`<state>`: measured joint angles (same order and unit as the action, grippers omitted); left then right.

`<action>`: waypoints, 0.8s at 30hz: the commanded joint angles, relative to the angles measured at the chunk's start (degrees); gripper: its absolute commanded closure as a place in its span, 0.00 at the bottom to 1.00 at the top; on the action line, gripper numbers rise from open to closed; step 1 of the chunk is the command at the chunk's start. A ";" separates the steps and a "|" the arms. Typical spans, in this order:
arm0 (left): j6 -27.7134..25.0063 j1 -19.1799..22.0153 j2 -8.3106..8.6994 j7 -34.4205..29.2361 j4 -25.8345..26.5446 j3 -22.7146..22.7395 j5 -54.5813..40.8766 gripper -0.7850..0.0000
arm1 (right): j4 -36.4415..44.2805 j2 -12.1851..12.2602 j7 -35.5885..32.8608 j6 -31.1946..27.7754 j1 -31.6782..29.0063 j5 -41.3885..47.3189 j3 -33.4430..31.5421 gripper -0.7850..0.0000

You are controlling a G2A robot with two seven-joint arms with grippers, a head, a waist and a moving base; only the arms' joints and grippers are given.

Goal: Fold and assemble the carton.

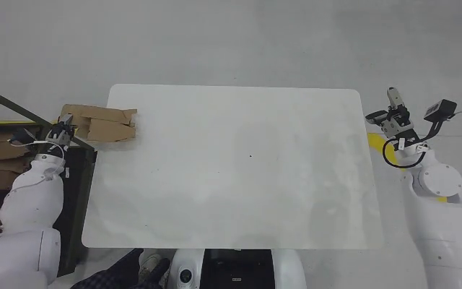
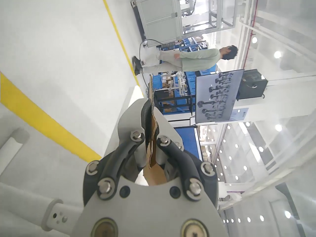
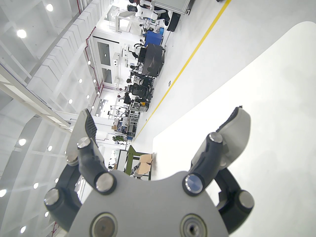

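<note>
Your left hand (image 2: 150,114) grips the flat carton (image 1: 101,123) at the tabletop (image 1: 238,166) edge; your right hand (image 3: 161,113) stands wide open.

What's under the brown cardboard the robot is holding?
One end of the carton, away from the left gripper, is over the table corner. The rest sticks out past the edge, above a dark green frame. What sits directly beneath is covered.
</note>
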<state>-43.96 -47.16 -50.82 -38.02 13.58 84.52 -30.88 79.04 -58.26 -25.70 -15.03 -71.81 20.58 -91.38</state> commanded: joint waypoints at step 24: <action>6.75 4.05 -3.08 -28.30 13.46 -0.79 -11.78 1.00 | 0.00 0.00 0.00 0.00 0.00 0.00 0.00 0.00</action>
<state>-37.64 -43.09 -53.60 -65.20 26.36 84.33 -42.62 79.04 -58.26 -25.70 -15.03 -71.81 20.58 -91.38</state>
